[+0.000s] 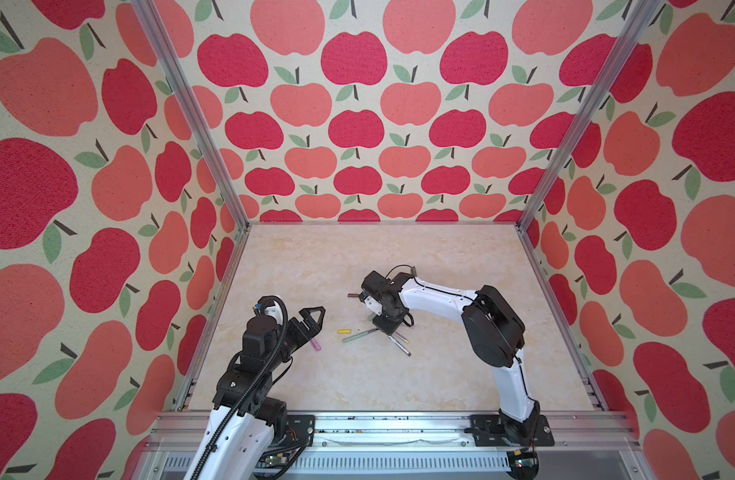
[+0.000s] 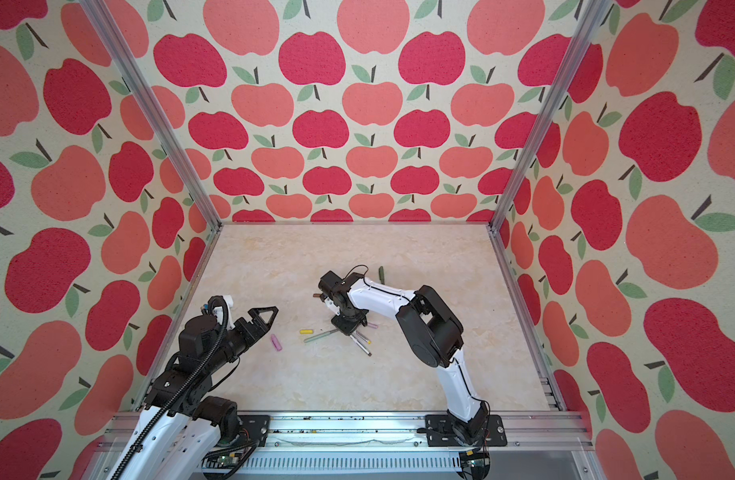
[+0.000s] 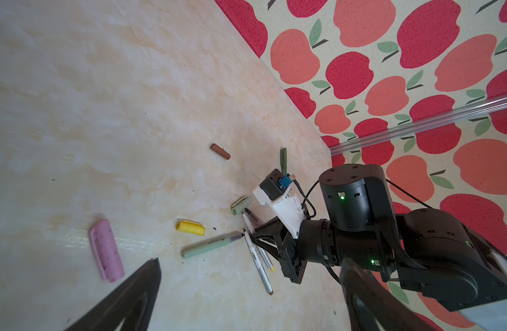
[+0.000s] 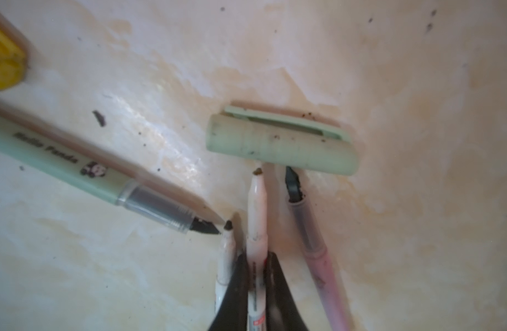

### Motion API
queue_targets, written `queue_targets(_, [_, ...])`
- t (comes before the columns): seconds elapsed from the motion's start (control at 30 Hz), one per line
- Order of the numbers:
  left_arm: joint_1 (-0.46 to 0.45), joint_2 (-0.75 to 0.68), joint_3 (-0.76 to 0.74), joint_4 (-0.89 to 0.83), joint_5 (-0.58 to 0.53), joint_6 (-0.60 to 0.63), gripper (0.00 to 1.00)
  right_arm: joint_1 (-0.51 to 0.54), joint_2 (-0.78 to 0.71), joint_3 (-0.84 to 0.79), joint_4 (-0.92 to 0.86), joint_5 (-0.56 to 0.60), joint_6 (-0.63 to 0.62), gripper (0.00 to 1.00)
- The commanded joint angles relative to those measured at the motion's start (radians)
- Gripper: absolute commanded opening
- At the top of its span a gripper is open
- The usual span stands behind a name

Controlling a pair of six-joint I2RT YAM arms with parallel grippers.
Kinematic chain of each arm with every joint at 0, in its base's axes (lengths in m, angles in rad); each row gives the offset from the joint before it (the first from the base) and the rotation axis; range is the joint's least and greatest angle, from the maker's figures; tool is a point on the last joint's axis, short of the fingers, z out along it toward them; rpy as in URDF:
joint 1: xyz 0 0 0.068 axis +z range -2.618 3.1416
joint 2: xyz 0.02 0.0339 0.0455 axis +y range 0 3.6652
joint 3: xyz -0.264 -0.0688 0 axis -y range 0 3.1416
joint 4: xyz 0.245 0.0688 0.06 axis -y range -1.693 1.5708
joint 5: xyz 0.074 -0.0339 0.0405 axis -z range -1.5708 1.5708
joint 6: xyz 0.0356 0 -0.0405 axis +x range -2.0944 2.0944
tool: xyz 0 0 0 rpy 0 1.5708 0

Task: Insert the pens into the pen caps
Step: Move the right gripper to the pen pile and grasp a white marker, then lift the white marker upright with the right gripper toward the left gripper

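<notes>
Leftmost, the left jaws hang spread near the pink cap [image 2: 276, 342]; past the yellow cap [image 2: 306, 331] and pale green pen [image 2: 320, 336], the right jaws pinch a white-grey pen [image 4: 256, 217] lying on the desk [image 2: 316, 257]; best lifted straight up, sparing its close neighbours

Pale marbled counter [image 1: 357, 257] spreads across the cell, cream with faint orange veining, glossy where light catches it. Dark specks [image 4: 99, 118] dot it in the right wrist view. Apple-print wallpaper [image 1: 353, 62], red and salmon fruit with green leaves, covers the back and both side walls. One aluminium post [image 1: 192, 116] climbs the left back corner, another post [image 1: 588, 116] the right. Along the near edge runs a metal rail [image 1: 399, 430], with a slotted white strip [image 1: 336, 462] below it.
</notes>
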Motion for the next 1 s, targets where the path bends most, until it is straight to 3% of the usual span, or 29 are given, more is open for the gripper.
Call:
queue_targets(0.0, [0.007,-0.008,-0.011,0.026,0.026,0.037,1.00,0.006,-0.056,0.044,-0.063,0.017,-0.008,0.11])
queue_targets(0.37, [0.015,0.037,0.041,0.087,0.154,0.169,1.00,-0.004,-0.178,0.075,-0.065,-0.020,0.070,0.11])
queue_targets(0.77, [0.020,0.224,0.144,0.209,0.545,0.204,0.93,-0.117,-0.364,0.029,0.185,-0.333,0.370,0.11])
queue_targets(0.97, [0.019,0.251,0.159,0.315,0.654,0.165,0.92,-0.152,-0.438,0.015,0.314,-0.445,0.513,0.11])
